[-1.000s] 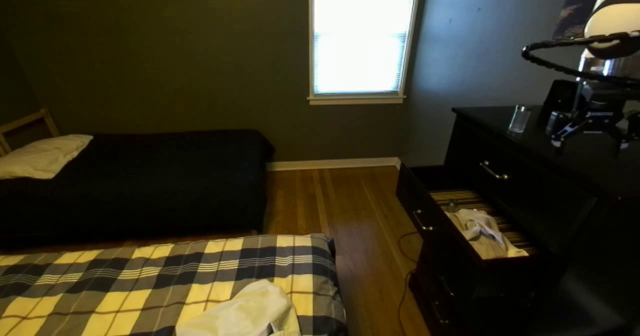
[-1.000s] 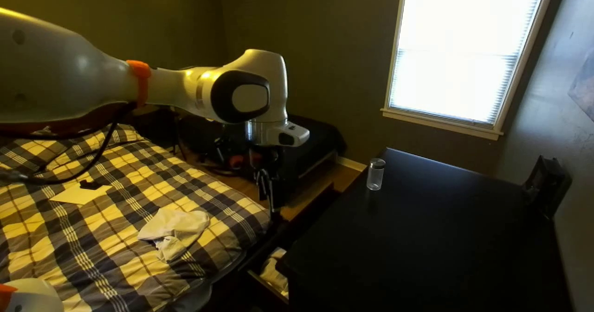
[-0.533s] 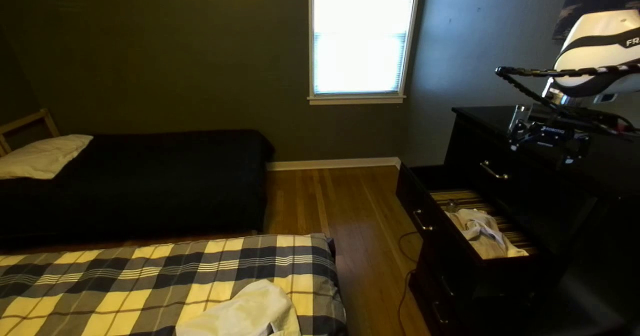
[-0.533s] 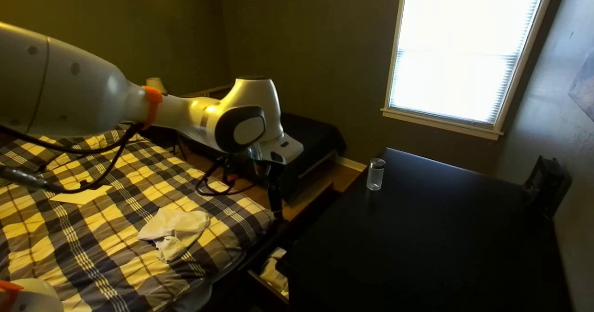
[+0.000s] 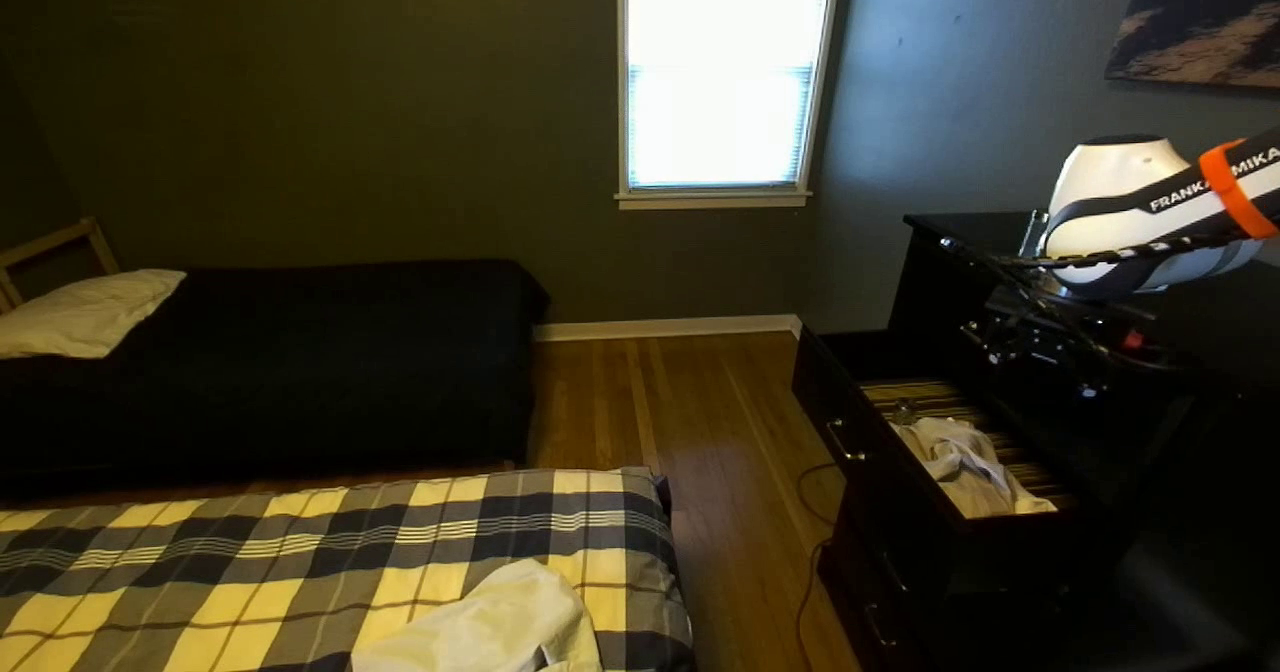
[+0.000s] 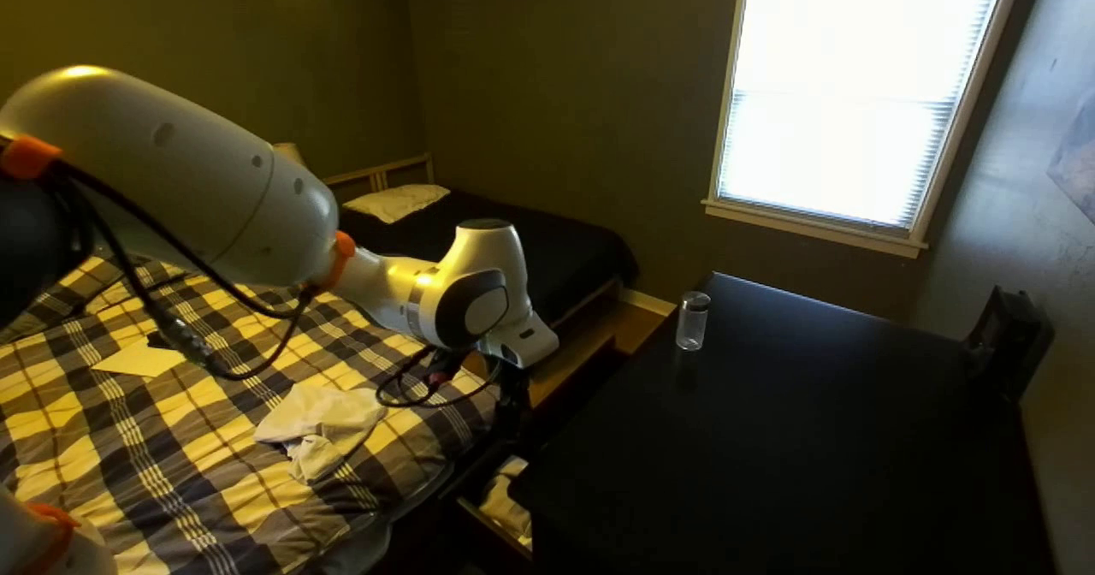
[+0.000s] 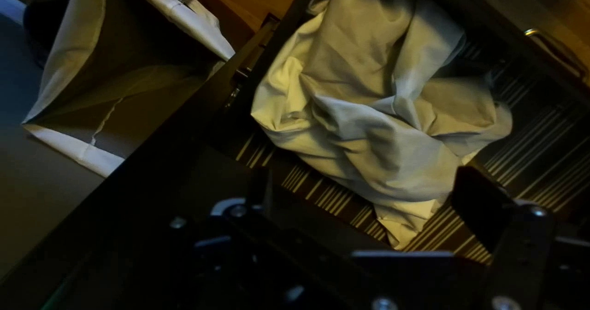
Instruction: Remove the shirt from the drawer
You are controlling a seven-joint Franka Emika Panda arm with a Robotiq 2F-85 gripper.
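The shirt (image 5: 965,462) is a crumpled pale beige cloth lying in the open drawer (image 5: 832,392) of a black dresser. A small part of the shirt also shows in an exterior view (image 6: 507,500), and most of it shows in the wrist view (image 7: 382,107). It lies on a striped liner, with one narrow end pointing toward my gripper. My gripper (image 7: 366,192) is open and empty, its fingers wide apart. In an exterior view the gripper (image 5: 1040,376) hangs above the drawer's dresser side, apart from the shirt. In an exterior view it is dark and partly hidden below the wrist.
A clear jar (image 6: 692,322) stands on the dresser top (image 6: 796,421), near its edge. A pale cloth (image 6: 321,425) lies on the plaid bed (image 6: 214,421). A pale-edged fabric bin (image 7: 73,146) is beside the drawer. Another closed drawer's handle (image 5: 988,340) is close to the gripper.
My arm has come down and forward from above the dresser top, bringing the open gripper lower and nearer the drawer. The shirt and drawer have not moved.
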